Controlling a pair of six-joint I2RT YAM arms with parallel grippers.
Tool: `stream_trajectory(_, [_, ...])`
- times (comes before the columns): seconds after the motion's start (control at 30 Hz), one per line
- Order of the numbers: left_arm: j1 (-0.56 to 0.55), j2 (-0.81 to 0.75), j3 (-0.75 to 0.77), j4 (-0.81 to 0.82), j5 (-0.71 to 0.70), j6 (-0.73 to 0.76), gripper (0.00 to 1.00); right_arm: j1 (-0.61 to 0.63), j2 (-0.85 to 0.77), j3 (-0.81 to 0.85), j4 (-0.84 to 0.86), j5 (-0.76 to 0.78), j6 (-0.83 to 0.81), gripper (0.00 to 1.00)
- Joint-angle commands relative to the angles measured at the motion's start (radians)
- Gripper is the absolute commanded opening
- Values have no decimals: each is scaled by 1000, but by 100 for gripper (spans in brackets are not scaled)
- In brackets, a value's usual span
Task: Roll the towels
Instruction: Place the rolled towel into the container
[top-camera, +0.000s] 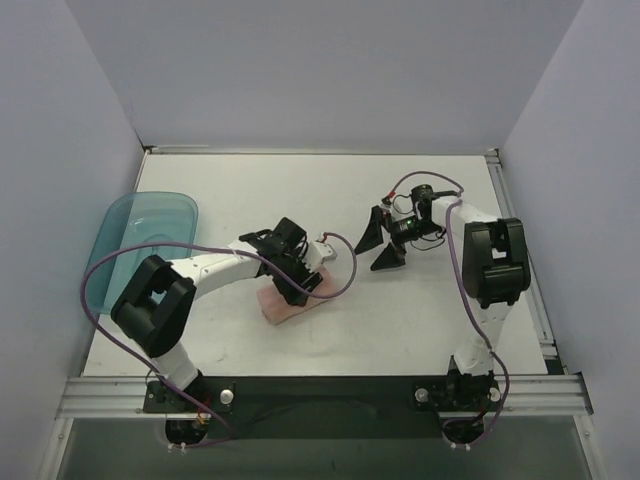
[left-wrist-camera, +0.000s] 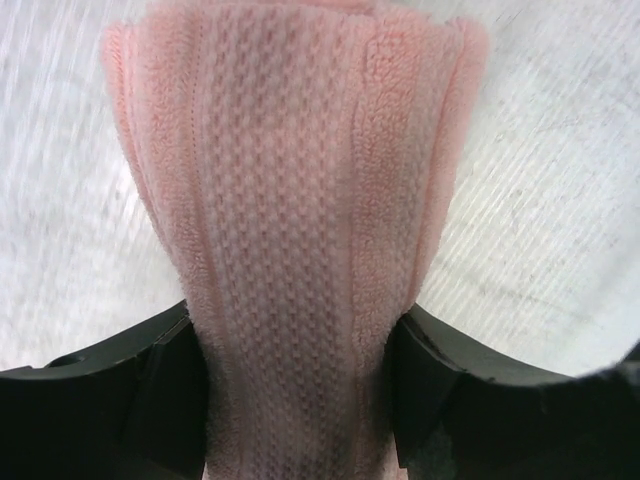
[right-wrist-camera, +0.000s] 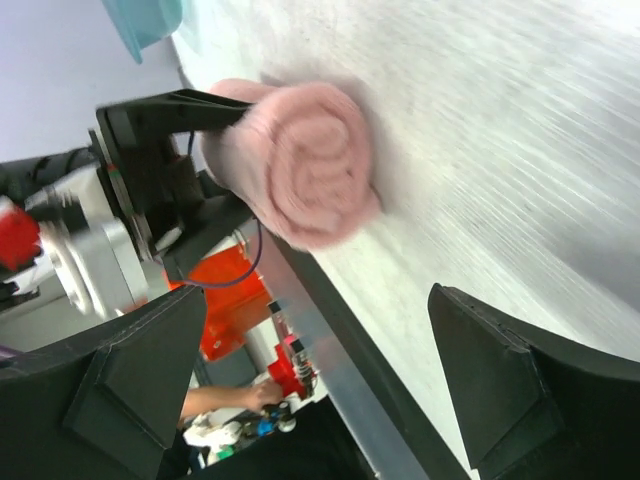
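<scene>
The salmon-pink towel (top-camera: 288, 307) lies rolled up on the white table, left of centre. My left gripper (top-camera: 297, 283) is shut on the roll, one black finger on each side. In the left wrist view the towel (left-wrist-camera: 300, 220) fills the gap between the fingers (left-wrist-camera: 470, 400) and shows its woven band. In the right wrist view the roll's spiral end (right-wrist-camera: 315, 180) faces the camera, with the left gripper (right-wrist-camera: 165, 165) clamped behind it. My right gripper (top-camera: 380, 247) is open and empty, a short way to the right of the towel, pointing at it.
A translucent teal tray (top-camera: 140, 235) sits at the table's left edge; a corner of it shows in the right wrist view (right-wrist-camera: 145, 20). The metal rail (top-camera: 320, 390) runs along the near edge. White walls enclose the back and sides.
</scene>
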Motion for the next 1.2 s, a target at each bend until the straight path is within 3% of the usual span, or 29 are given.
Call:
stream_trajectory(0.0, [57,-50,20,-156,10,-89,0,-36,-98,20,-142,76,-91,100])
stream_trajectory(0.23, [253,-147,124,-236,123,-158,0,-105,-174,46,-281,172,-206,100])
stream_trajectory(0.4, [426,-174,323,-391,191,-109,0,-124,-207,43,-315,212,-232,100])
stream_trajectory(0.63, [828,-165,510,-519,191,24,0,-124,-218,38,-318,234,-242,100])
stream_trajectory(0.77, [988,-121,574,-520,125,37,0,-122,-203,46,-318,231,-242,100])
stream_trajectory(0.93, [1080,-52,552,-477,39,53,0,-119,-174,57,-321,222,-237,100])
stream_trajectory(1.17, [1112,105,557,-405,-36,26,0,-108,-172,52,-321,220,-237,100])
